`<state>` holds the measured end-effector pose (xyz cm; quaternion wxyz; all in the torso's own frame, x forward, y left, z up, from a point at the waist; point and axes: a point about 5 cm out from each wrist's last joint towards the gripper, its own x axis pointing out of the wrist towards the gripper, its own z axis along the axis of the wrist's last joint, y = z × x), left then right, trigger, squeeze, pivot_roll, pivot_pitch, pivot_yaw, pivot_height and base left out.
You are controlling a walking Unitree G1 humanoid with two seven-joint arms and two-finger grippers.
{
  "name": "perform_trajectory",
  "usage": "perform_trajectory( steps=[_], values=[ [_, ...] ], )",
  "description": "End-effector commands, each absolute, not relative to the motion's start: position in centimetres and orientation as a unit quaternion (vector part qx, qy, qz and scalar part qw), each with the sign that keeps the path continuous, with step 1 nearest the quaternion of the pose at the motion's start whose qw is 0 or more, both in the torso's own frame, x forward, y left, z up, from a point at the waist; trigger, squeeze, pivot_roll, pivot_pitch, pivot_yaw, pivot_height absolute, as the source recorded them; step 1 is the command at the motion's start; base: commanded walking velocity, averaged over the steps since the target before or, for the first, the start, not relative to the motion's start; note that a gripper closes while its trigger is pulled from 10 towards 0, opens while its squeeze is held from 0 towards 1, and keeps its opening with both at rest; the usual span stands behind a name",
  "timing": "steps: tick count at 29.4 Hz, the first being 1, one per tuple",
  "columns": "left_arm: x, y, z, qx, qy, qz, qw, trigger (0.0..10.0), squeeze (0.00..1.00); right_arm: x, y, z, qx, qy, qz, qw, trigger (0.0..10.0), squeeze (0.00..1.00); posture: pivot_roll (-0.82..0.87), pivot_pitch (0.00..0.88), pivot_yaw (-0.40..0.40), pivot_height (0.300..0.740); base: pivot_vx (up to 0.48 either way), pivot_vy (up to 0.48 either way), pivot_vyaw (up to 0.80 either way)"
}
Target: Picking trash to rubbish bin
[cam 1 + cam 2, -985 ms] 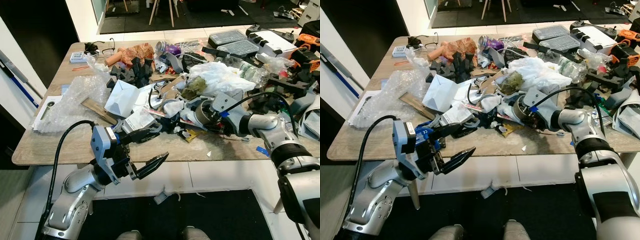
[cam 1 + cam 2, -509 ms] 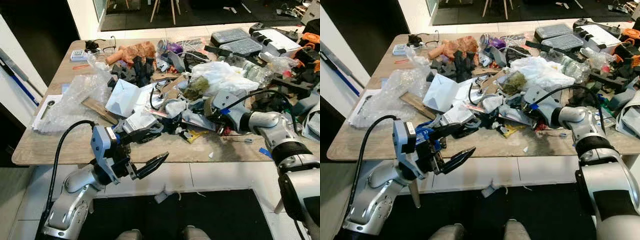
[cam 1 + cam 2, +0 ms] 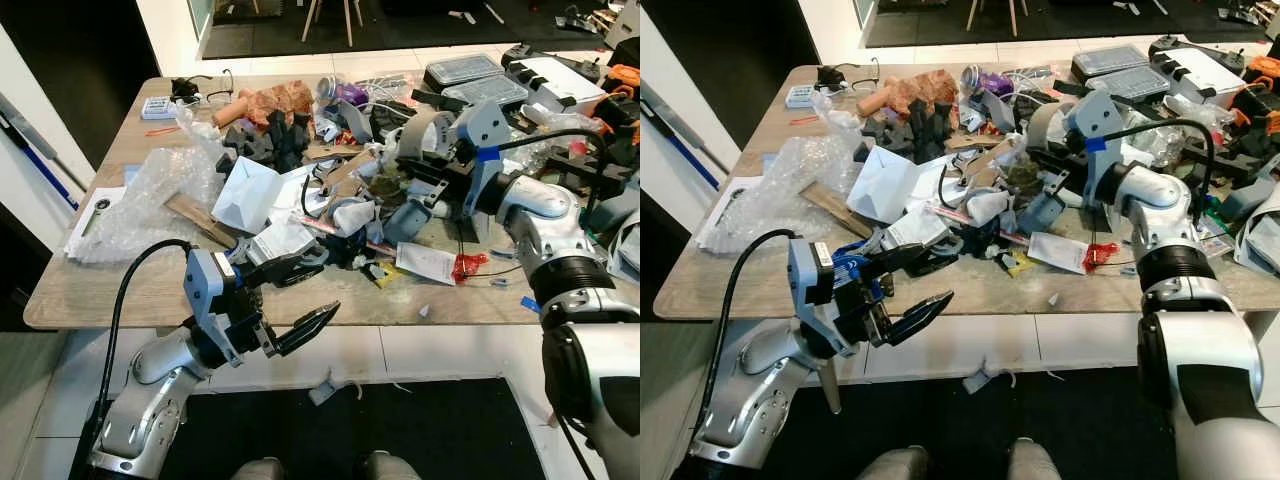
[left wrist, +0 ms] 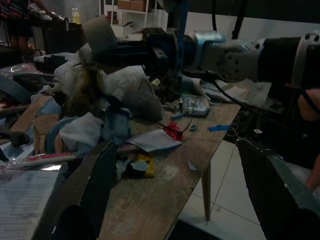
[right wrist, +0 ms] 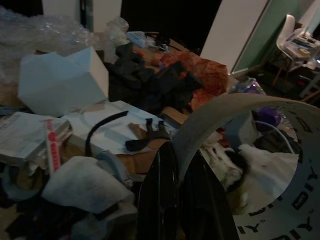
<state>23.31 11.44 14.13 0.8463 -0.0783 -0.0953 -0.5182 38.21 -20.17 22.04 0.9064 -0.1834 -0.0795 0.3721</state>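
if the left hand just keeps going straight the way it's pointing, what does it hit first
Probably nothing on the table. The left hand, fingers open, points along the table's near edge towards the robot's right. Nothing shows in that line, though depth is hard to judge.

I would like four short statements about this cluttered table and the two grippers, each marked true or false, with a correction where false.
1. The right gripper holds a grey tape roll lifted above the pile. True.
2. The left gripper is shut on a white envelope. False: it is open and holds nothing, at the near table edge.
3. Bubble wrap lies on the table's left part. True.
4. A red-tipped white packet lies on the floor. False: it lies on the table.
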Motion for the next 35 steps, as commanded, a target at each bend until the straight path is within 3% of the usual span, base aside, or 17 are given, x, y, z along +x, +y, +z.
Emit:
perform_trajectory(
  steps=[1, 11, 24, 26, 28, 29, 35],
  values=[
    [23.3, 11.1, 13.8, -0.078, -0.089, -0.519, 0.847, 10.0, 0.00, 38.0, -20.0, 21.7, -0.168, -0.084, 0.381, 0.905, 0.0, 0.00, 0.06, 0.043, 0.030, 0.740, 0.000, 0.000, 0.00],
    [23.5, 11.0, 13.9, -0.081, -0.095, -0.513, 0.849, 10.0, 0.00, 37.5, -18.6, 23.8, -0.050, -0.161, 0.414, 0.894, 0.0, 0.00, 0.05, 0.048, 0.016, 0.740, 0.000, 0.000, 0.00],
    [23.7, 11.0, 13.9, -0.082, -0.101, -0.506, 0.853, 10.0, 0.00, 35.8, -18.4, 22.2, -0.009, -0.150, 0.434, 0.888, 0.0, 0.00, 0.04, 0.044, 0.009, 0.740, 0.000, 0.000, 0.00],
    [23.8, 11.0, 13.8, -0.082, -0.102, -0.504, 0.853, 10.0, 0.00, 35.1, -17.8, 22.0, 0.029, -0.152, 0.445, 0.882, 0.0, 0.00, 0.04, 0.040, 0.005, 0.740, 0.000, 0.000, 0.00],
    [23.9, 11.1, 13.7, -0.083, -0.103, -0.502, 0.855, 10.0, 0.00, 34.4, -17.3, 21.8, 0.066, -0.152, 0.452, 0.876, 4.8, 0.00, 0.04, 0.038, -0.001, 0.740, 0.000, 0.000, 0.00],
    [24.0, 11.1, 13.7, -0.084, -0.104, -0.499, 0.856, 10.0, 0.00, 34.2, -17.1, 21.6, 0.075, -0.150, 0.455, 0.875, 9.7, 0.00, 0.04, 0.038, -0.001, 0.740, 0.000, 0.000, 0.00],
    [24.1, 11.1, 13.5, -0.096, -0.102, -0.494, 0.858, 10.0, 0.00, 32.7, -15.8, 20.8, 0.124, -0.137, 0.478, 0.859, 10.0, 0.00, 0.03, 0.032, -0.002, 0.740, 0.000, 0.000, 0.00]
  ],
)
